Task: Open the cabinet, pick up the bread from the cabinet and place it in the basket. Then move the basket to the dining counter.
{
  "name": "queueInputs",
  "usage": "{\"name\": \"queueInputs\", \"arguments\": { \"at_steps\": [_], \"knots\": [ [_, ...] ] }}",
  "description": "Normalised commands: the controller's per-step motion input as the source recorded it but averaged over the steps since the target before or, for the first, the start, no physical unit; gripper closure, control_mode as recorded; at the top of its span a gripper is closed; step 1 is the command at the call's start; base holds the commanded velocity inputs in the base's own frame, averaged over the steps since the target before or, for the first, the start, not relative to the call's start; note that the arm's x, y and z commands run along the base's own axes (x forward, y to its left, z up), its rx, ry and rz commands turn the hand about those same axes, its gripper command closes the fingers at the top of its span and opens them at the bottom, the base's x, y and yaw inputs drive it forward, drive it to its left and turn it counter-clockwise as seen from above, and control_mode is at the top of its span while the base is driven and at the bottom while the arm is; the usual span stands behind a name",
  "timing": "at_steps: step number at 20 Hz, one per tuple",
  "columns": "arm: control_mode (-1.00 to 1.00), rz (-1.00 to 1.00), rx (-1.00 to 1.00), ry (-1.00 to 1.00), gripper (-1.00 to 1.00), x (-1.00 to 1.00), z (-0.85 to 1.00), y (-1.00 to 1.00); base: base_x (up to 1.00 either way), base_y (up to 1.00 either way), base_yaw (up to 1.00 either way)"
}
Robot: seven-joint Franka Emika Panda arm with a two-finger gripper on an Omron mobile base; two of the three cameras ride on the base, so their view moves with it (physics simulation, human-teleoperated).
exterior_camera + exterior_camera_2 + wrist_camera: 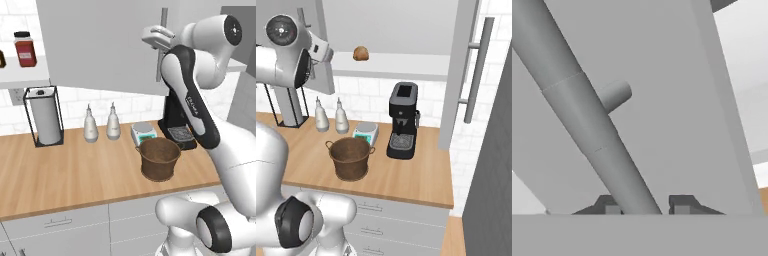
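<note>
The gripper has its jaws clamped on the cabinet's vertical bar handle, apparently on its upper half. The bread sits on the cabinet shelf; the basket stands on the table below.

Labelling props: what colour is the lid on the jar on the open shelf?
Black; the red-brown glass jar's lid shows best in the left base view.
</note>
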Motion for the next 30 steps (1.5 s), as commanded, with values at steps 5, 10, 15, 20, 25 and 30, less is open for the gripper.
{"name": "queueInputs", "arguments": {
  "at_steps": [5,10,15,20,25,30],
  "knots": [
    [-1.00,-0.01,0.00,0.00,1.00,-1.00,0.18,0.59,0.00,0.00,0.00],
    [-1.00,-0.01,0.00,0.00,-1.00,-1.00,0.06,0.80,0.00,0.00,0.00],
    [-1.00,-0.02,-0.01,-0.01,-1.00,-0.84,0.00,0.31,0.00,0.00,0.00],
    [-1.00,-0.03,0.08,-0.02,-1.00,-1.00,0.00,-0.98,0.00,0.00,0.00],
    [-1.00,0.01,0.25,0.14,-1.00,-0.27,0.31,-0.84,0.00,0.00,0.00],
    [-1.00,0.14,0.34,0.05,-1.00,0.98,0.00,-0.27,0.00,0.00,0.00]
  ]
}}
